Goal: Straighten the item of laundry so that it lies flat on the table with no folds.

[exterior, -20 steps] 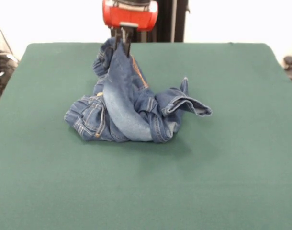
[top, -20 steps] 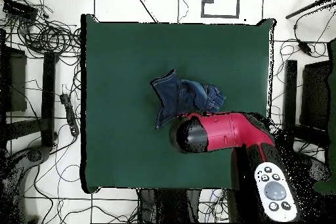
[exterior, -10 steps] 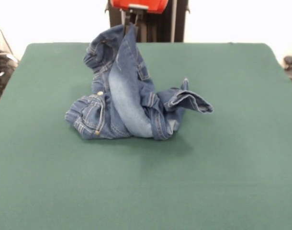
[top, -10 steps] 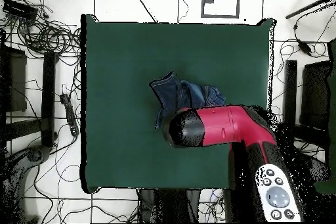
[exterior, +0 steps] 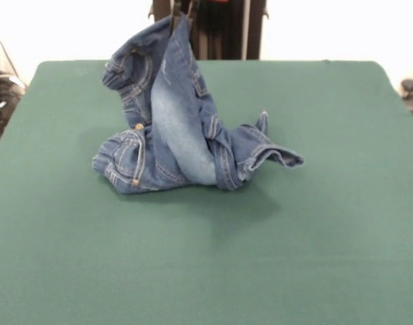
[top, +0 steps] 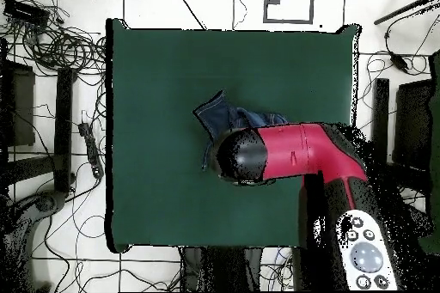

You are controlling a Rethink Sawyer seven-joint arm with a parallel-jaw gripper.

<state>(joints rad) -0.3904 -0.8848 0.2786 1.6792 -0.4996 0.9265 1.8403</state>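
The table [exterior: 342, 223] was seen as a wide green field, mostly bare, with the jeans [exterior: 183, 135] bunched a little toward 10 o'clock of centre in the front view. In the overhead view the red arm [top: 292, 154] was laid across the table from 4 o'clock, its black end covering much of the denim, so only a blue corner was left showing at its 11 o'clock side. One part of the garment was drawn up into a peak that rose nearly to the top edge of the front view, while the waistband end and a curled leg cuff [exterior: 277, 157] at 3 o'clock were left resting on the cloth. The gripper itself was only partly shown at the top of the front view; whether it was clamped on the peak could not be told, though the standing fabric suggested it was held. The step in hand was judged to be a lift to shake the folds loose. Next, a sideways drag toward open table was judged needed, so the bunched lower part could be pulled out flat.
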